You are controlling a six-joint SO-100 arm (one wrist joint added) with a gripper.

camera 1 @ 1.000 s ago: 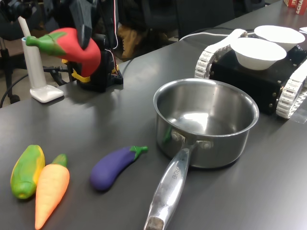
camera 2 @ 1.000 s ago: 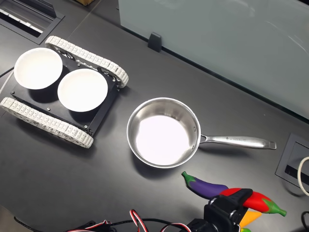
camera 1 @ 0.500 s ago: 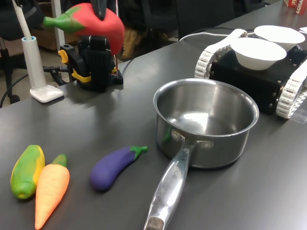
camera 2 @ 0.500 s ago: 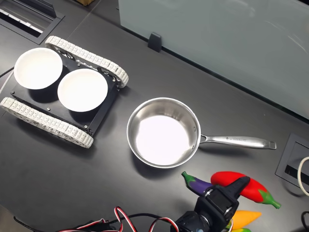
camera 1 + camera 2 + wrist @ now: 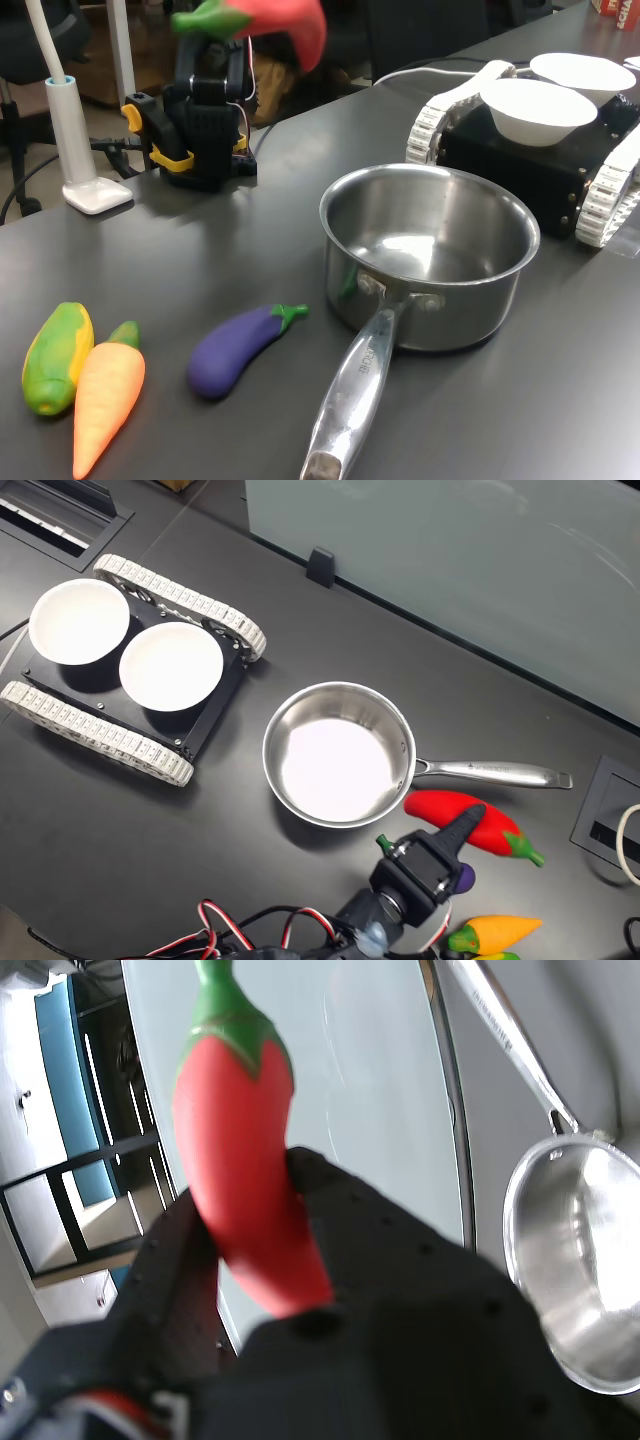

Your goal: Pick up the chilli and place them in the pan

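Note:
My gripper (image 5: 467,822) is shut on the red chilli (image 5: 455,813), which has a green stem cap. It holds the chilli in the air just beside the pan's rim, below the handle (image 5: 495,773) in the second exterior view. In the wrist view the black fingers (image 5: 335,1225) clamp the chilli (image 5: 235,1140) around its lower half. The shiny steel pan (image 5: 338,754) stands empty at mid-table. In the first exterior view the blurred chilli (image 5: 262,14) is at the top edge, left of and above the pan (image 5: 430,250).
A purple eggplant (image 5: 243,346), an orange carrot (image 5: 105,395) and a yellow-green vegetable (image 5: 55,355) lie left of the pan's handle. A tracked base carrying two white bowls (image 5: 170,666) stands beyond the pan. The arm's base (image 5: 205,120) and a white stand (image 5: 75,130) are at the back left.
The gripper has carried the chilli higher and sideways toward the pan, from over the eggplant to beside the pan's rim. Nothing else has moved.

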